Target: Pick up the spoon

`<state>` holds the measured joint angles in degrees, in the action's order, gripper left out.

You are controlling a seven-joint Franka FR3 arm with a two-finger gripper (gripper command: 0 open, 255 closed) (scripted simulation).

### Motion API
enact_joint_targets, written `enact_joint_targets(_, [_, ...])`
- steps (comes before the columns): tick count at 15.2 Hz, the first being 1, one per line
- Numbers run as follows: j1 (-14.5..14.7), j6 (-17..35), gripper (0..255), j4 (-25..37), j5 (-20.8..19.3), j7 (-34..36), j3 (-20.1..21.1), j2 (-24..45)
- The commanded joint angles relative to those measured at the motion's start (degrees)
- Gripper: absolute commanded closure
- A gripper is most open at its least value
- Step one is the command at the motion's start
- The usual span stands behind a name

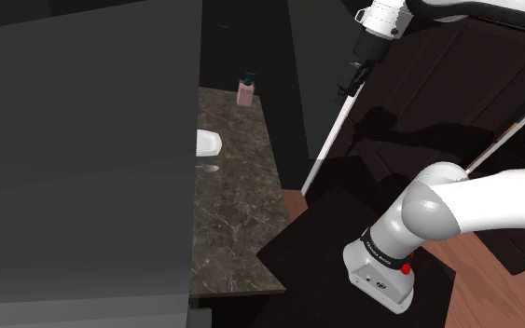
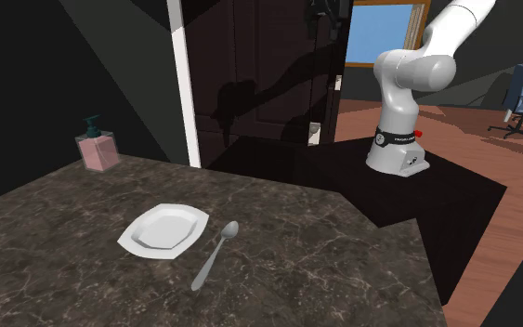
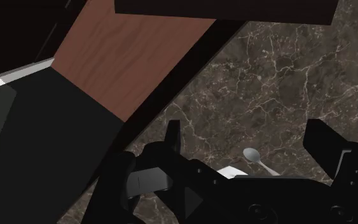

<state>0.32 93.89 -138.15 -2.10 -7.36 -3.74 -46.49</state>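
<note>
Spoon [image 2: 215, 254] flat on tabletop [image 2: 343, 251], just beside plate [image 2: 164, 229], well in from angled corner. Fingers [image 3: 320, 143] spread wide, empty, high up, well apart from it. Nothing done; approach, descent, grasp, lift all left.

No legible text, labels or numbers.
</note>
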Motion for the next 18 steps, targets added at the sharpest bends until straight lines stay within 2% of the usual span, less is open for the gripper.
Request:
enact_joint_targets(1, [0.0, 0.0, 0, 0.0, 0.0, 0.0, 0.0, 0.0])
enact_joint_targets(10, [3.75, 18.85, 0, -3.97, 2.28, -5.17, -1.49, 13.52])
enact_joint_targets(18, [7.68, 33.6, 0, -1.85, 6.27, -11.23, -2.42, 29.37])
